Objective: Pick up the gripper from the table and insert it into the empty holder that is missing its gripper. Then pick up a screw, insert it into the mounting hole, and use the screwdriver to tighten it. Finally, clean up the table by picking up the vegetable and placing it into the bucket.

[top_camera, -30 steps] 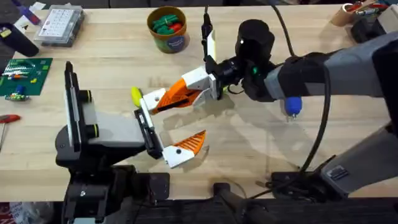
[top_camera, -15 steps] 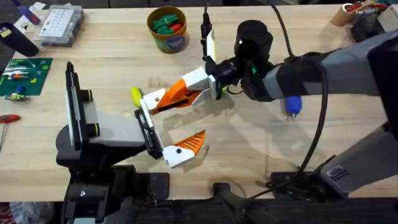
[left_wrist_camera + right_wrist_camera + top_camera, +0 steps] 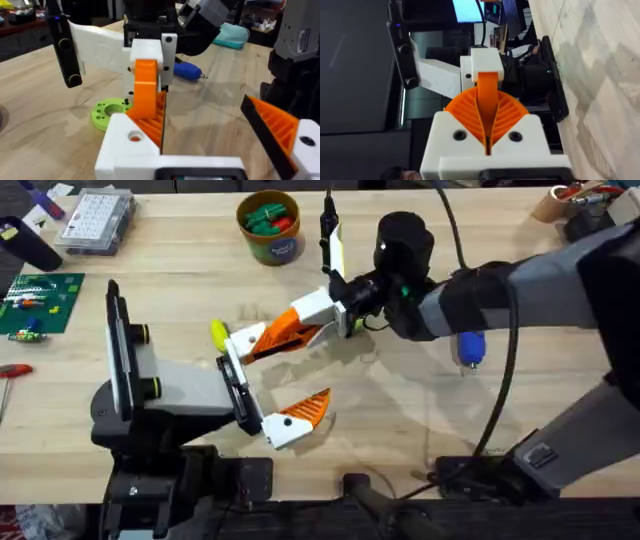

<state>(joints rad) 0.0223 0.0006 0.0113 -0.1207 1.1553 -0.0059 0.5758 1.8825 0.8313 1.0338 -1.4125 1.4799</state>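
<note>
— Where was the loose orange finger (image 3: 272, 338)?

— Off the table (image 3: 420, 415), in the right gripper (image 3: 487, 119). From the right wrist, the two ribbed orange pads (image 3: 462, 112) were pressed in on the wedge from both sides, with no gap between pad and wedge.

— And how near the empty holder (image 3: 131, 142)?

— Right at it. From above, the wedge slanted down from the right gripper, and its wide end met the white bracket at the far end of the black rail (image 3: 238, 392) on the grey unit (image 3: 175, 390). In the left wrist view the loose finger lay behind the right gripper's own upright orange finger, with its base at the bracket (whether it was seated, I couldn't tell).

— The left gripper (image 3: 282, 380)?

— Wide. The holder sat at one end of the rail and the matching finger (image 3: 300, 418), orange on a white base, at the other, well apart, with nothing between them.

— Anything else near the work?

— A yellow-green disc (image 3: 107, 112) lay on the table just beside the holder. The blue screwdriver (image 3: 470, 348) lay flat under the right arm, well clear of the unit.

— The bucket (image 3: 272, 246)?

— Upright at the far side of the table, beyond the right gripper, with green and red pieces (image 3: 268, 218) showing inside its rim.
</note>
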